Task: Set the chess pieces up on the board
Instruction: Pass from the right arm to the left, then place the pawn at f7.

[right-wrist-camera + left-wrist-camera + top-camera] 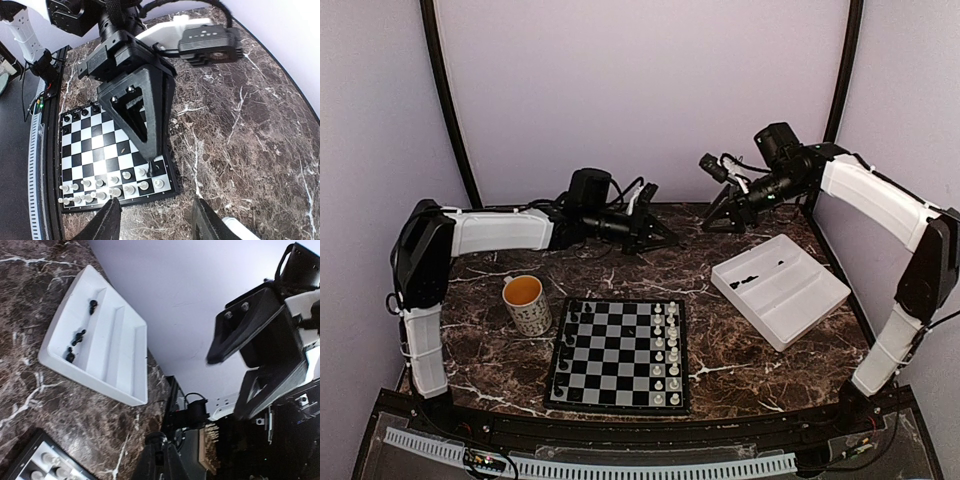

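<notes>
- Left of the board there's a mug, sitting just off that edge. It looks like bystander clutter, not part of the job.
- On the board's left columns a few black chess pieces are already standing, so I'd guess that's the side being filled.
- Beyond the board's far edge hangs the left gripper, fingers pressed tight together and tip pointing almost level. I honestly can't tell if a tiny piece is pinched in there.
- On the board's right columns the white pieces are lined up in two neat rows, and that side looks done.
- Further right past the far edge is the right gripper. Its fingers are spread with nothing between them, probably ready for another grab.
- Right of the board, well apart, sits the white tray with a handful more black pieces in one compartment, so it looks like the supply bin.
- The table is dark marble with white veins, and the walls are plain and pale.
</notes>
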Controlling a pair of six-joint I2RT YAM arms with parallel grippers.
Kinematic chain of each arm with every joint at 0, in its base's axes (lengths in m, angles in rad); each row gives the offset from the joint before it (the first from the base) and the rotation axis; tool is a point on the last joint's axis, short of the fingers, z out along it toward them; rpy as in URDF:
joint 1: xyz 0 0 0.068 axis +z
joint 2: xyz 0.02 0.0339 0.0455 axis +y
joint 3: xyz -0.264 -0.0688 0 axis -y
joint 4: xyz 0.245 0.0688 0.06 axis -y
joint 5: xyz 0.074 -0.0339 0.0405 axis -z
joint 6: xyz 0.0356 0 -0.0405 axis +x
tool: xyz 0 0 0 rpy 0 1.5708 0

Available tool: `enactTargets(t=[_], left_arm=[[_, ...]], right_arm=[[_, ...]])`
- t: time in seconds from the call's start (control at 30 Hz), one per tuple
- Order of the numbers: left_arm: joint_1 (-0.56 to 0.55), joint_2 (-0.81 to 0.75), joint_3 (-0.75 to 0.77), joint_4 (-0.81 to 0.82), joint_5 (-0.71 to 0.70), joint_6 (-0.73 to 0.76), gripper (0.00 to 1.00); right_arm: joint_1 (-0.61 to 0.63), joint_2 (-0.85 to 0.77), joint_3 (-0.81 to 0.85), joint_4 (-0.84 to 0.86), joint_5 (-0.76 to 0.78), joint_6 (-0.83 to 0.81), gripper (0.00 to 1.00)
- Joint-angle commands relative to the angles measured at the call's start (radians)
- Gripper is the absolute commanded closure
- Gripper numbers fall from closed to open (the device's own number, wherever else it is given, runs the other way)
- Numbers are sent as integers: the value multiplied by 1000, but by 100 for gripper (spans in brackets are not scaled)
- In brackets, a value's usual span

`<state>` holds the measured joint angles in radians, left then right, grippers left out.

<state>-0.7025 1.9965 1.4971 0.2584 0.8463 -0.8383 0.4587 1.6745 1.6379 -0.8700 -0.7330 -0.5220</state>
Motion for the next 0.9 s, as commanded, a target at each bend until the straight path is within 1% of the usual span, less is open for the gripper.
enactTargets(t=[0.0,0.03,0.07,0.1,0.13,0.17,0.2,0.23,0.37,0.47,0.5,0.57,0.67,0.77,0.87], left_arm=[[15,-123,32,-401,-70,293,99],[15,-138,40,-524,-112,334,99],[15,-145,57,-583,-138,412,99],[16,-159,64,-695,-192,481,99],[16,-168,72,-747,-220,513,99],[15,-185,74,-844,-278,565,99],[14,-195,73,-885,-307,588,99],[14,-215,69,-962,-366,624,99],[3,-270,25,-1116,-496,674,99],[-20,-300,-26,-1177,-571,682,100],[-36,-310,-51,-1198,-619,682,100],[-59,-323,-90,-1218,-686,675,99],[-88,-339,-145,-1209,-746,659,99],[-96,-347,-197,-1160,-752,635,100],[-100,-340,-216,-1125,-760,623,100]], right_arm=[[-58,-63,-8,-31,-77,-19,50],[-65,-68,-23,-26,-75,-20,50],[-71,-71,-38,-21,-73,-20,50],[-74,-74,-53,-16,-70,-20,50],[-76,-77,-65,-11,-69,-19,50],[-77,-80,-73,-6,-70,-18,50],[-78,-80,-80,-2,-68,-17,50],[-78,-81,-85,3,-67,-16,50],[-78,-68,-81,8,-64,-15,50],[-78,-55,-70,4,-65,-16,50],[-77,-51,-69,2,-65,-16,50],[-77,-46,-66,3,-63,-19,50],[-77,-42,-66,2,-57,-20,50],[-78,-41,-68,2,-50,-19,49],[-76,-42,-72,1,-47,-20,49]])
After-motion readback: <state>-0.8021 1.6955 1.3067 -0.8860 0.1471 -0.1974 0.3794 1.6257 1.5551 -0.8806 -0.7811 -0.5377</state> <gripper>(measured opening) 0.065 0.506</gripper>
